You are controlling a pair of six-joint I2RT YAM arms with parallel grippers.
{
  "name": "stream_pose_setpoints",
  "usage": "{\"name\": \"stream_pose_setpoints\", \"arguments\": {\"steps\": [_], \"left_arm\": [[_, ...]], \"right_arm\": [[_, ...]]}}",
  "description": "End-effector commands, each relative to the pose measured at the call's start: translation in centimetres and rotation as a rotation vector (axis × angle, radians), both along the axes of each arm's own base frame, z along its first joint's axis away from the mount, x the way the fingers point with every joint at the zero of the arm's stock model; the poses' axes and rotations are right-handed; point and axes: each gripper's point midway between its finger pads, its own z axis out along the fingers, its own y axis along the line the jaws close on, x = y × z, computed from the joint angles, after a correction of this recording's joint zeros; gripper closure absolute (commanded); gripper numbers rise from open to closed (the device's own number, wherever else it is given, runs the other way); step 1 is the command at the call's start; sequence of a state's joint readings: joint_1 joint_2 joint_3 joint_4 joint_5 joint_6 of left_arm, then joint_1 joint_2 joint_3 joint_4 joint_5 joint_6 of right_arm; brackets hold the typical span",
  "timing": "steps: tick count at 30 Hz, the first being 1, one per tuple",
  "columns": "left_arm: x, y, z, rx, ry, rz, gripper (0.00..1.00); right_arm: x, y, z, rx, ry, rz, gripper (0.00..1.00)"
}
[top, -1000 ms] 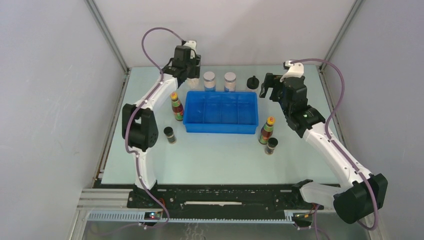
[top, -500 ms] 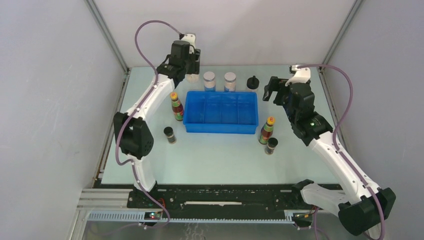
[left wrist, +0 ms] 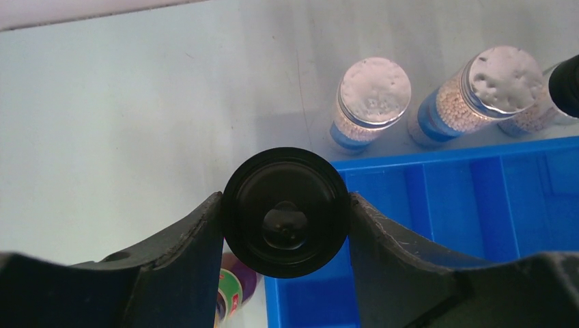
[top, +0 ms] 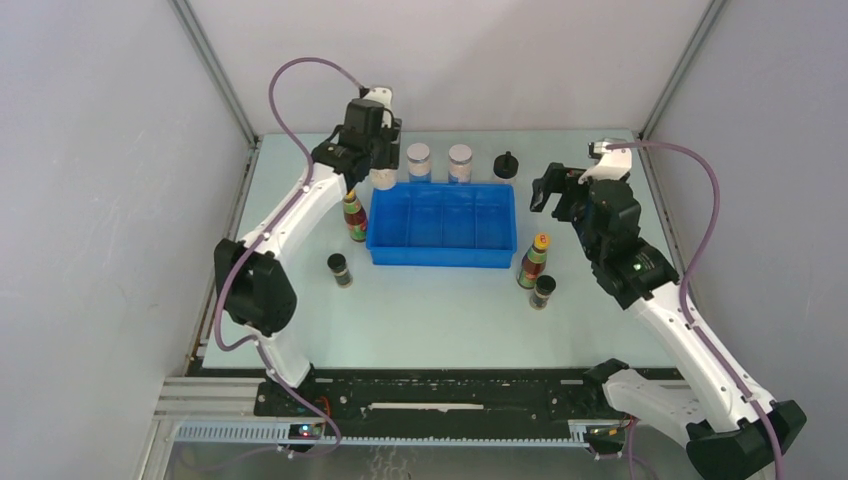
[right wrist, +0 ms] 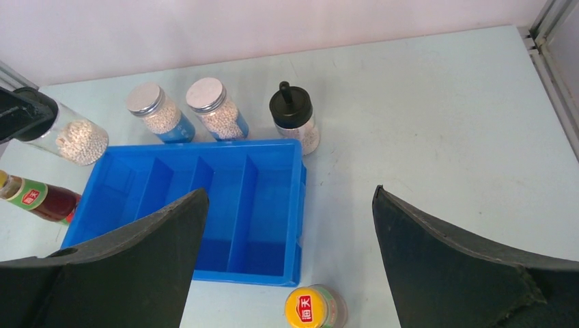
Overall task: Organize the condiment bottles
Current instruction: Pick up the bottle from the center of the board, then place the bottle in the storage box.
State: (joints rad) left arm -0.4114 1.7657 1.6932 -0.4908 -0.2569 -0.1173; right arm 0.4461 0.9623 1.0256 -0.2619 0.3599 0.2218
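Observation:
My left gripper [top: 381, 165] is shut on a black knob-capped bottle [left wrist: 285, 221] and holds it above the far left corner of the blue tray [top: 443, 257]. The right wrist view shows its pale contents [right wrist: 76, 142]. The second knob-capped bottle [top: 507, 164] stands behind the tray's right end. Two clear white-lidded bottles [top: 418, 160] [top: 460, 160] stand behind the tray. Slim orange-capped bottles stand left [top: 351, 212] and right [top: 535, 258] of the tray. Short dark bottles stand at front left [top: 340, 270] and front right [top: 543, 291]. My right gripper [top: 552, 188] is open and empty above the table, right of the tray.
The tray [right wrist: 205, 270] has several empty compartments side by side. Grey walls enclose the table on the left, back and right. An orange cap [right wrist: 311, 307] sits below my right gripper [right wrist: 290, 193], by the tray's near right corner.
My left gripper has moved from the back left corner toward the tray's left end with the knob-capped bottle. My right gripper has drifted a little to the right, still open.

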Motion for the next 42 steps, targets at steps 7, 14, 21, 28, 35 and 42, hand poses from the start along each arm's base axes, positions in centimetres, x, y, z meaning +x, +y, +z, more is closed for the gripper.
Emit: {"name": "stream_pose_setpoints", "arguments": {"steps": [7,14,21,28,35,42], "left_arm": [[-2.1,-0.9,3.2,-0.060,-0.080,0.008,1.00],[-2.6,-1.2,1.8,-0.071,-0.066,0.004,1.00],[-2.5,-1.4,0.3,-0.074,-0.059,-0.002,1.00],[-2.4,-1.8,-0.8,-0.085,-0.062,-0.019,1.00],[-2.3,-1.9,-1.8,-0.086,-0.059,-0.023,1.00],[-2.2,-1.9,-2.8,-0.085,-0.067,-0.021,1.00]], "right_arm": [[-1.3,-0.2,0.3,0.027,-0.017,-0.020,0.01],[-1.4,-0.3,-0.1,0.023,-0.011,-0.022,0.01],[-1.2,-0.2,-0.7,0.018,-0.002,-0.024,0.01],[-0.9,0.1,-1.1,0.012,0.012,-0.023,0.01],[-0.8,0.2,-1.4,0.006,0.018,-0.023,0.01],[-0.4,0.4,-2.0,-0.003,0.027,-0.022,0.01]]}}
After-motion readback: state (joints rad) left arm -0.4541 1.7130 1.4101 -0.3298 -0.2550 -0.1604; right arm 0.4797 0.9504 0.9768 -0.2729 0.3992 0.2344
